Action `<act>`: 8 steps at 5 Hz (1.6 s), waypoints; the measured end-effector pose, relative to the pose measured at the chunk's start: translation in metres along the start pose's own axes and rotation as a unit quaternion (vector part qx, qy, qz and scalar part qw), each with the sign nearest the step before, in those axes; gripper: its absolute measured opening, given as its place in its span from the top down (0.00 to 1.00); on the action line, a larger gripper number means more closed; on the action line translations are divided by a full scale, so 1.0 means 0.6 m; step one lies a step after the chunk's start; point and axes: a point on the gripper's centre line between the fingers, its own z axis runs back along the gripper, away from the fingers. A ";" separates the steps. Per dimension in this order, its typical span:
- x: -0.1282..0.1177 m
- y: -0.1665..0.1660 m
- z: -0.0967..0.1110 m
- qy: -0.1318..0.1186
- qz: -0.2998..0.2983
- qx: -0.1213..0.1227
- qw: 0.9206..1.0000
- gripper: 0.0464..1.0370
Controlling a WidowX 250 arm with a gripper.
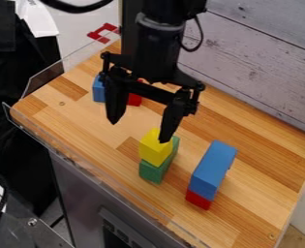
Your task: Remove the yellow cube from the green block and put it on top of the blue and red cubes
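The tool (139, 131) hangs open over the table (261, 198), its two fingers spread wide with nothing gripped; one fingertip overlaps the yellow cube in the view, and whether they touch I cannot tell. The one yellow cube (155, 150) sits on the one green block (155, 171). Just beside them, at the right in the view, one blue block (212, 167) lies on one red block (198, 199). Behind the tool are two more pieces, partly hidden: a second blue one (98, 90) and a second red one (135, 100).
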 end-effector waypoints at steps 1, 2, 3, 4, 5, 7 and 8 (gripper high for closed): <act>0.000 -0.002 -0.006 0.010 -0.010 -0.003 1.000 0.04; 0.000 -0.008 -0.022 0.039 -0.026 -0.009 0.999 0.04; 0.007 -0.008 -0.030 0.058 -0.029 0.001 0.998 0.04; 0.011 -0.002 -0.041 0.078 -0.023 0.002 0.997 0.04; 0.017 -0.001 -0.046 0.089 -0.019 0.008 0.996 0.04; 0.019 -0.004 -0.055 0.100 -0.019 0.008 0.995 0.04; 0.020 -0.005 -0.059 0.105 -0.021 0.008 0.994 0.04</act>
